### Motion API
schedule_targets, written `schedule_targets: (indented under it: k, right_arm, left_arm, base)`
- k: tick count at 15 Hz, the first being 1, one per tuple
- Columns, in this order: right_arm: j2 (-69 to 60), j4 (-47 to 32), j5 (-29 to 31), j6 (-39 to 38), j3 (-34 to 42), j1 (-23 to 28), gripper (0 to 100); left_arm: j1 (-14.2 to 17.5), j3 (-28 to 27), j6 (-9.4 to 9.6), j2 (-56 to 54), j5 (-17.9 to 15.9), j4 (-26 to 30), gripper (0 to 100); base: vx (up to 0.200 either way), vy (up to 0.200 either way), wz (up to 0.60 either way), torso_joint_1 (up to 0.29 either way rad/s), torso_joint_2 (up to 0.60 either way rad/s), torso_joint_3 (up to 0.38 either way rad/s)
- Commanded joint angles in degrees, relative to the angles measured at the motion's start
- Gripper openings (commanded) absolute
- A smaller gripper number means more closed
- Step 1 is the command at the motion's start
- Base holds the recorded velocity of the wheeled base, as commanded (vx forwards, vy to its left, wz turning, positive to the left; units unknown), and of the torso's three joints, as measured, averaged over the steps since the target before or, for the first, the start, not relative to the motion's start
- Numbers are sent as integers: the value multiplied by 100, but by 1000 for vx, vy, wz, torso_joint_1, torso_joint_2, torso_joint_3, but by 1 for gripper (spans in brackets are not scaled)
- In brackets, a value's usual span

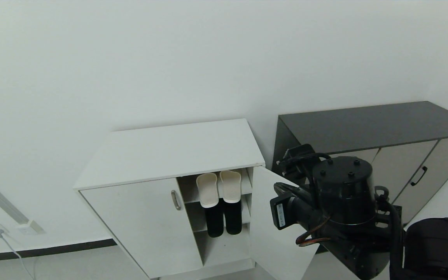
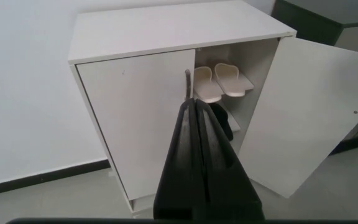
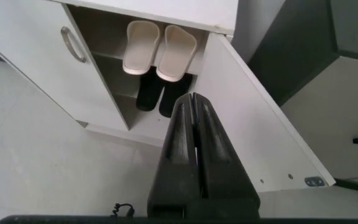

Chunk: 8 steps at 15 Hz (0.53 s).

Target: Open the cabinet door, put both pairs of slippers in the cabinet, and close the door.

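Inside the cabinet (image 1: pixel 169 151), beside its open door (image 1: pixel 270 249), white slippers (image 1: pixel 219 186) are partly covering black slippers (image 1: pixel 223 222) below; left pincer (image 2: pixel 189 104) and right pincer (image 3: pixel 193 98) are hanging pressed together.

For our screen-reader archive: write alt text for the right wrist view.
A white cabinet has its right door standing open, showing a white pair of slippers on an upper shelf and a black pair on the shelf below. The robot's shut, empty right hand points toward the opening from in front of it.
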<state>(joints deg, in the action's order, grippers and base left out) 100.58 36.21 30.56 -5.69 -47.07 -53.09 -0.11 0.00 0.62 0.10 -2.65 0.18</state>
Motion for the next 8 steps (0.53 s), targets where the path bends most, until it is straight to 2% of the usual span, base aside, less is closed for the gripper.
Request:
schedule_targets:
  k: [1,8]
  right_arm:
    - [14,0,2,-2,5,0,0]
    - [14,0,2,7,31,9,0]
  left_arm:
    - [2,0,-1,8,1,-1,0]
    - [2,-9,-9,8,1,-1,0]
  base:
    - [-200,0,0,2,2,2]
    - [-200,0,0,0,2,0]
